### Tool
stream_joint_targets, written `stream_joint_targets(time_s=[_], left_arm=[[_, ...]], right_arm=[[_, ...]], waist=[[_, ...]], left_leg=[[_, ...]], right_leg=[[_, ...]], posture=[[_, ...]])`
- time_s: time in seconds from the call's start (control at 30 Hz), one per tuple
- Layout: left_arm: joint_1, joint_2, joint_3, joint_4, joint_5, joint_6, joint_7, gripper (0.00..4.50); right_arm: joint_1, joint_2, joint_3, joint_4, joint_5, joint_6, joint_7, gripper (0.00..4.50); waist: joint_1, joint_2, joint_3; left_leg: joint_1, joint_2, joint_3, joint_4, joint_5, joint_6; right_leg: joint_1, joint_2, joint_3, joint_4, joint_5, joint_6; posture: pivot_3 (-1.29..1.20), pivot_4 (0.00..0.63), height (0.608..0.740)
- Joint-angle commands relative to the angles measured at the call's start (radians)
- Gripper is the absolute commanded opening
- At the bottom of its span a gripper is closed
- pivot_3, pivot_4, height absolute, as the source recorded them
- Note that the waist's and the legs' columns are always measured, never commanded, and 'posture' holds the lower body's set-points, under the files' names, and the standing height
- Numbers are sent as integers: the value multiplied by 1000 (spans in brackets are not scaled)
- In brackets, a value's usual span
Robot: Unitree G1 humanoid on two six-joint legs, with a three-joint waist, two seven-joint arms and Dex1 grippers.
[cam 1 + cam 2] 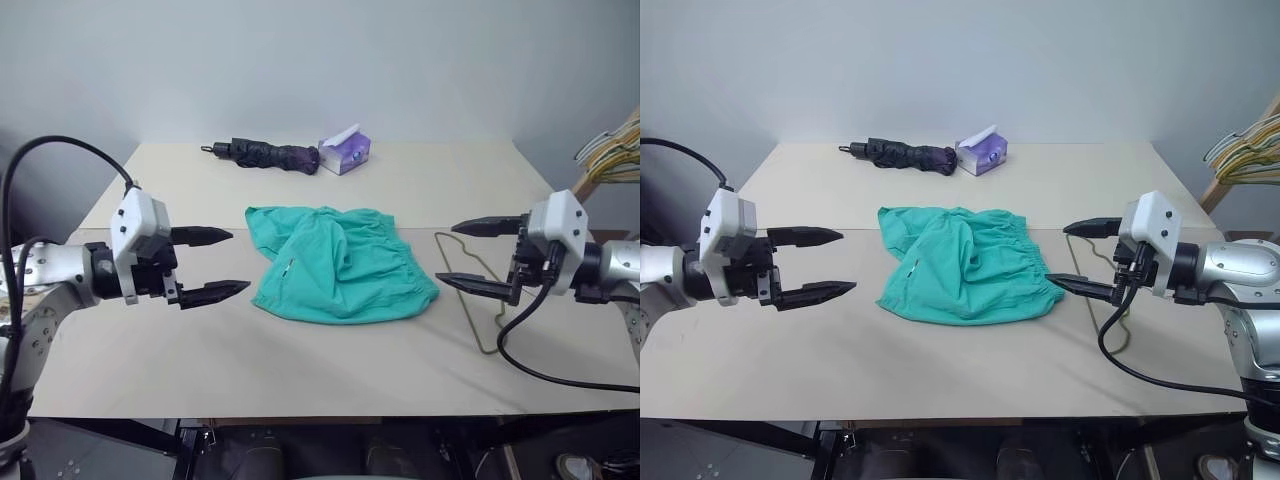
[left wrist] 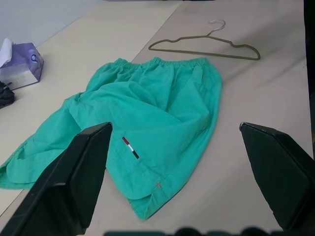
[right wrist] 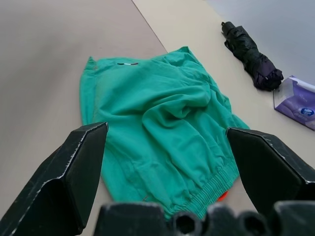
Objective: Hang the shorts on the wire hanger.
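A beige table [image 1: 330, 385] is seen across the middle of the frame. At its far edge, upper centre, a dark folded umbrella [image 1: 265, 155] is laid, with a purple tissue box [image 1: 345, 152] just beside it. Pale bunched hangers [image 1: 612, 150] are seen at the right edge.

Shorts [image 1: 965, 265] lie crumpled on the table [image 1: 940, 370] — ungripped.

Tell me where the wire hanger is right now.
The wire hanger lies flat on the table, on the robot's right side, just beside the shorts' waistband and beneath the right gripper.
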Motion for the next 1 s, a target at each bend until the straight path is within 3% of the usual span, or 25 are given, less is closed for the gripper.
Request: stream_joint_targets(time_s=[0.03, 0.43, 0.73, 1.0], left_arm=[[-17, -6, 28, -19, -4, -26, 2, 4500], [-29, -18, 1, -27, 25, -55, 13, 4500], [-3, -19, 7, -39, 31, -69, 2, 4500], [-5, -27, -35, -38, 53, -96, -23, 4500]], right_arm=[[-2, -3, -30, -29, 1, -23, -9, 4477], [34, 21, 1, -78, -60, -85, -42, 4477], [95, 23, 177, -91, -448, -349, -156, 4477], [34, 19, 404, 126, -875, -632, -306, 4477]], waist=[[0, 0, 0], [2, 0, 0], [3, -2, 1], [-2, -3, 2]], left_leg=[[0, 0, 0, 0, 0, 0], [0, 0, 0, 0, 0, 0], [0, 0, 0, 0, 0, 0], [0, 0, 1, 0, 0, 0]], right_leg=[[0, 0, 0, 0, 0, 0], [0, 0, 0, 0, 0, 0], [0, 0, 0, 0, 0, 0], [0, 0, 0, 0, -1, 0]], posture=[[48, 35, 740], [77, 42, 740], [64, 43, 740], [36, 48, 740]])
